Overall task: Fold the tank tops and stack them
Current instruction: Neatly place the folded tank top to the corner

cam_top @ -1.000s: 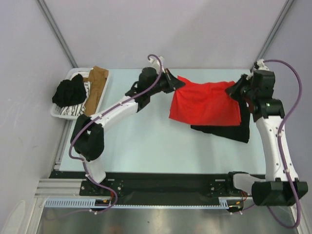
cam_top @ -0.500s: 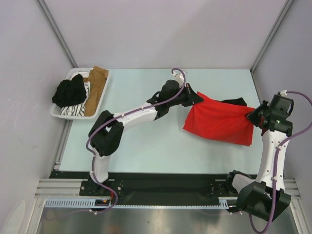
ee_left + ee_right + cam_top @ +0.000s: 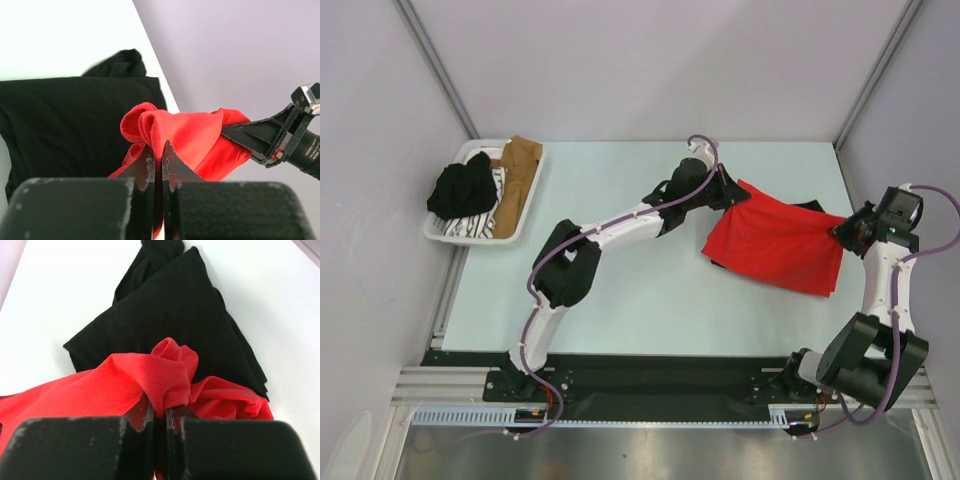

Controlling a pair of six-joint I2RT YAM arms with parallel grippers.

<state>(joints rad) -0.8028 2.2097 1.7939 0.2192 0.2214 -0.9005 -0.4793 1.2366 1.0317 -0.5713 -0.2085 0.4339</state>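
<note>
Grips the red tank top (image 3: 775, 245) at opposite corners, with left claw (image 3: 728, 190) and right claw (image 3: 840, 232) pinched tight on bunched cloth. Spans claw to claw over the black tank top (image 3: 165, 310) (folded on the surface (image 3: 620, 290)); likely wants lowering straight down.

At left, basket (image 3: 470, 240); at right, upper tank top (image 3: 775, 245) over lower tank top (image 3: 812, 208).

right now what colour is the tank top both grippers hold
Red; the tank top shows best in top external view.
</note>
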